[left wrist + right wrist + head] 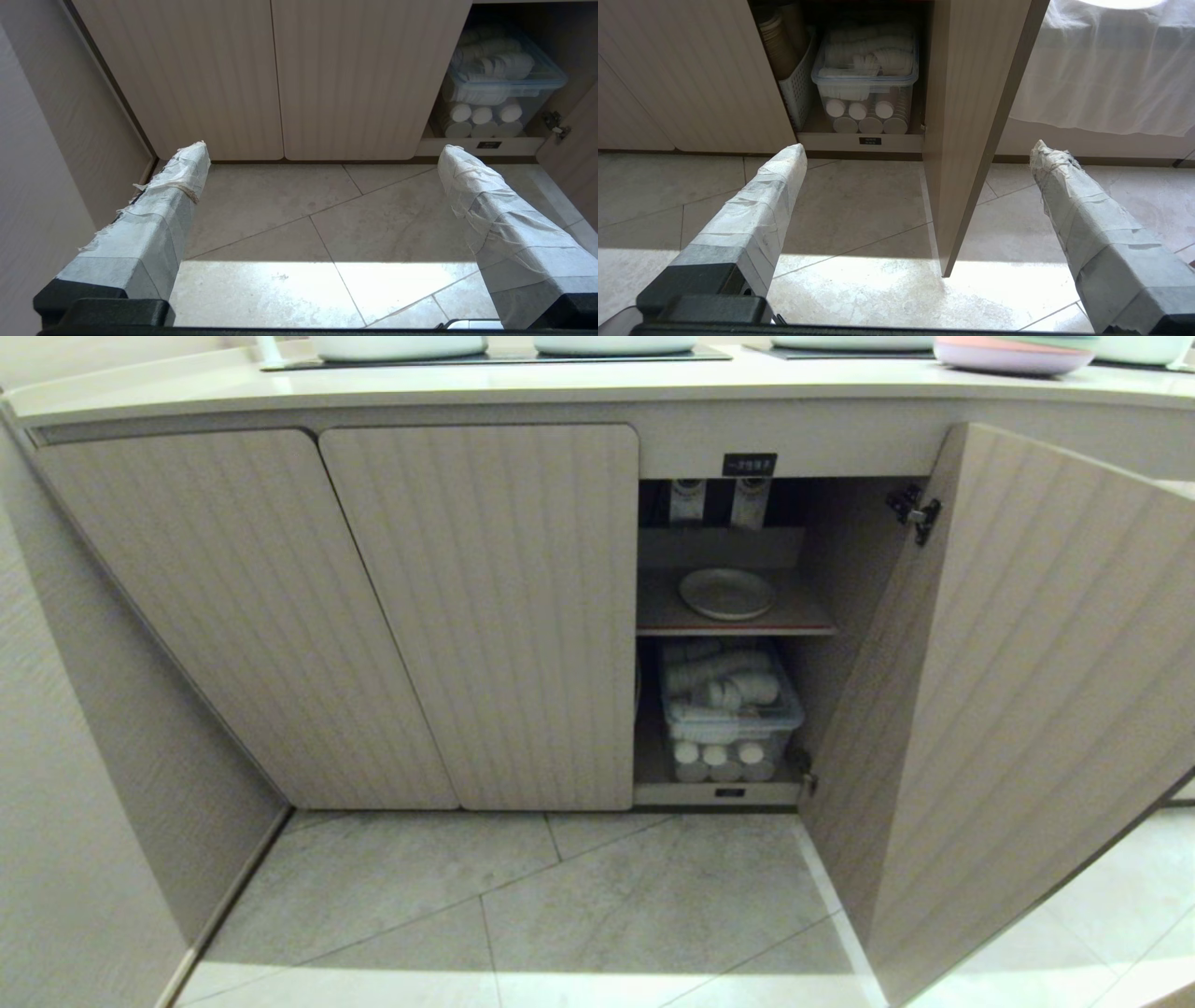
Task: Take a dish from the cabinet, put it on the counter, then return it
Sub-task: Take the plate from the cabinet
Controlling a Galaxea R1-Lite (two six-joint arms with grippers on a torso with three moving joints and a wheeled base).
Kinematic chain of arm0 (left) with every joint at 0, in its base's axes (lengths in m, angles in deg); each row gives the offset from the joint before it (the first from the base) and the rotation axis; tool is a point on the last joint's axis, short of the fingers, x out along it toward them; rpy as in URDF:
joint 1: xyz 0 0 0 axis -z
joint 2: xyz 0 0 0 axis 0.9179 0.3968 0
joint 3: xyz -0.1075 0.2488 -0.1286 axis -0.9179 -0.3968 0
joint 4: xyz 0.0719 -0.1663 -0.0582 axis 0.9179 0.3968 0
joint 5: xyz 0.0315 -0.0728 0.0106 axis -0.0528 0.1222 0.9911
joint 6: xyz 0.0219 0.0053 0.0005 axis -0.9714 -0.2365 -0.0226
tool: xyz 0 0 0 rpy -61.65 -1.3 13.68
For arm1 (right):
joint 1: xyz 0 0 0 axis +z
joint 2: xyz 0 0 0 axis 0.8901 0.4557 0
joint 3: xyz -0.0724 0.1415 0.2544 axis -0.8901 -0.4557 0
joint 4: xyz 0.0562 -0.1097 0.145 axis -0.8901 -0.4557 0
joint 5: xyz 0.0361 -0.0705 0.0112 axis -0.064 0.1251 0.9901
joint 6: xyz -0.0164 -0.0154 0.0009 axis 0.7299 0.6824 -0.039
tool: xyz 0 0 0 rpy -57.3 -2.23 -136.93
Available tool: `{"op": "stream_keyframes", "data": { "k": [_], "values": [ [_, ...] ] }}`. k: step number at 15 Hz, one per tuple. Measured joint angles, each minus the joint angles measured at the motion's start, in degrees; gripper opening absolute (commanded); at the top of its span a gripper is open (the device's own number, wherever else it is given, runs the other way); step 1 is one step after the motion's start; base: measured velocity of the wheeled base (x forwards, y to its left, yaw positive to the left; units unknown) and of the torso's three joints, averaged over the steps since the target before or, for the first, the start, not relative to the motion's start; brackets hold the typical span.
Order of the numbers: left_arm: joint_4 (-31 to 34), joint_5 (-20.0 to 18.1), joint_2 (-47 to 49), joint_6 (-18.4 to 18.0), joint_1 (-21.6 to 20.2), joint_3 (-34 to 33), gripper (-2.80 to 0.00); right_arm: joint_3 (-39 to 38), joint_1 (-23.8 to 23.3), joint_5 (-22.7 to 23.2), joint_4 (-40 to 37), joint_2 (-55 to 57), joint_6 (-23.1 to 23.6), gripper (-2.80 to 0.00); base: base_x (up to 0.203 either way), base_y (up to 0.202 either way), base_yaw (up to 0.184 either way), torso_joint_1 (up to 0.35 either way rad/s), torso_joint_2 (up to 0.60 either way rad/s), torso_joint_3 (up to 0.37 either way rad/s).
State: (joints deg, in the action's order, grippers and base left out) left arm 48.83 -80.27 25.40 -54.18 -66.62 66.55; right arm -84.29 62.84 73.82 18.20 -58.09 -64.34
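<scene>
The cabinet (476, 616) stands under the counter (597, 383) with its two left doors closed and its right door (1027, 691) swung wide open. In the open bay the dish (727, 593) lies flat on the inner shelf (803, 616), above a clear bin (728, 719) of white cups, while stacked pastel plates (1013, 353) sit on the counter to the right. The left gripper (322, 154) hangs low over the floor tiles (303, 233) before the closed doors with jaws spread and empty, and the right gripper (917, 151) hovers likewise, released, by the open door's edge.
</scene>
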Motion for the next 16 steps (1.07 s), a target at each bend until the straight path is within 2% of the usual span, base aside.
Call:
{"op": "stream_keyframes", "data": {
  "k": [3,16],
  "values": [
    [0.02,0.02,0.0,-0.02,0.0,0.0,0.0,0.0,0.02,-0.03,-0.02,0.0,0.0,0.0,0.071,0.0,-0.001,-0.001,0.0,0.004],
    [0.01,-0.06,0.0,0.07,0.0,0.0,0.0,0.0,0.02,0.02,0.0,0.0,0.01,0.0,0.198,0.0,0.001,0.003,0.0,0.002]
  ]
}}
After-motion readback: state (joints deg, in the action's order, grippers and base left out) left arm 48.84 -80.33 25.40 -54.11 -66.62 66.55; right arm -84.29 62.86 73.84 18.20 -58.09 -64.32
